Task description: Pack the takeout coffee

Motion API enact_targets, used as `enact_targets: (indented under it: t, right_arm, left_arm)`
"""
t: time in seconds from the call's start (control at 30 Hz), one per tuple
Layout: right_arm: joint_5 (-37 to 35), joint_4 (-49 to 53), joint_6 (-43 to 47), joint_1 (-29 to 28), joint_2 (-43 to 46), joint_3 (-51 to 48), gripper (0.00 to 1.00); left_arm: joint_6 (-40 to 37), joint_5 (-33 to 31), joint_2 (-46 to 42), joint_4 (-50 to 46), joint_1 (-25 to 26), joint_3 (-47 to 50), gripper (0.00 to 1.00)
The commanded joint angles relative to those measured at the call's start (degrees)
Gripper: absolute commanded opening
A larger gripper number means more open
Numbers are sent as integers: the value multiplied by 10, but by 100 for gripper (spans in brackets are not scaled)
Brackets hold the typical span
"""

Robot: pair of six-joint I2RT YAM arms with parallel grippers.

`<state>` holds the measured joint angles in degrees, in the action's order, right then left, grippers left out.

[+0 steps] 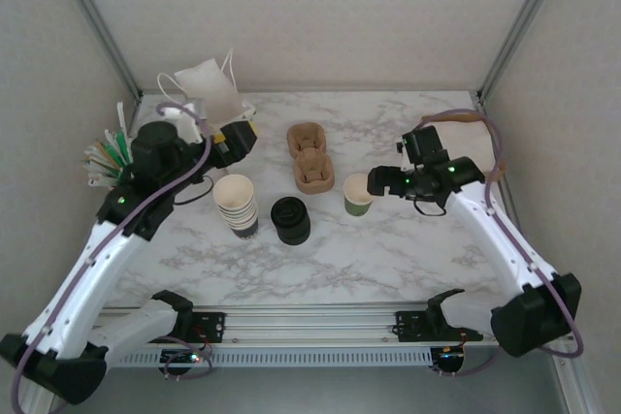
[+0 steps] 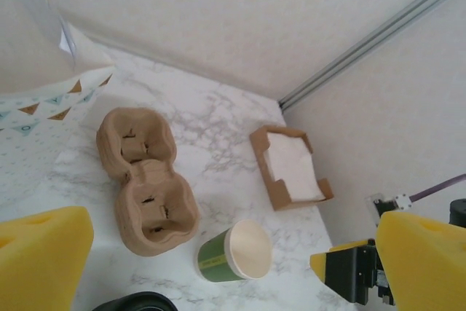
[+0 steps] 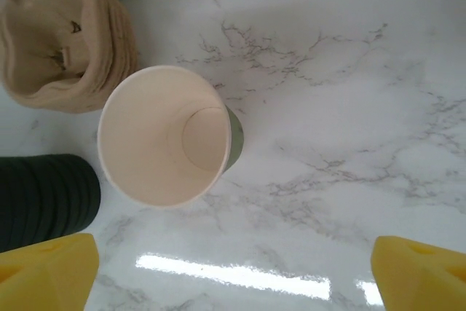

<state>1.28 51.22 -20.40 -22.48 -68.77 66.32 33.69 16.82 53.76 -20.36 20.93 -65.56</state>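
Observation:
The takeout coffee cup (image 1: 357, 195) stands upright on the marble table, olive-green outside, its top open and its cream inside showing (image 3: 164, 132). In the left wrist view the cup (image 2: 234, 253) sits just right of the cardboard carrier. My right gripper (image 1: 380, 183) hovers close to the cup's right side, open, and its yellow pads (image 3: 47, 274) hold nothing between them. My left gripper (image 1: 238, 140) is raised at the back left, open and empty, with its pads (image 2: 40, 256) wide apart.
A two-slot cardboard carrier (image 1: 310, 157) lies behind the cup. A stack of black lids (image 1: 290, 220) and a cream stack of paper cups (image 1: 236, 203) stand to the left. A paper bag (image 1: 209, 84), stirrers (image 1: 105, 154) and a napkin box (image 2: 291, 167) line the edges.

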Motion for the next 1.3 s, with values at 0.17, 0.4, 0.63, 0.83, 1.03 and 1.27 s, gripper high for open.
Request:
enact_targets:
  t: [0.17,0.4,0.63,0.83,1.03,1.27]
  right_arm:
    - [14,82,-15,2,85,11,99]
    - [-3,108,-85,2,131,9,99]
    - [84,94,-90,2,171,18,99]
    - [155,54,-25,3,162,21,99]
    - [230,20,-2,-1,109,37,98]
    - [170,-3,13,-78,55,59,91]
  left_arm:
    - [67,-21,-131,-67,4,52,100]
    - [104,-28,-221,-112,4,97,100]
    - [141,-2,-272,-118,4,154,99]
    - [144,-5,-276,-138,4,206,99]
    - [128,-25,-271,-170,4,210,98]
    - [136,0,-271,-204,4,215,71]
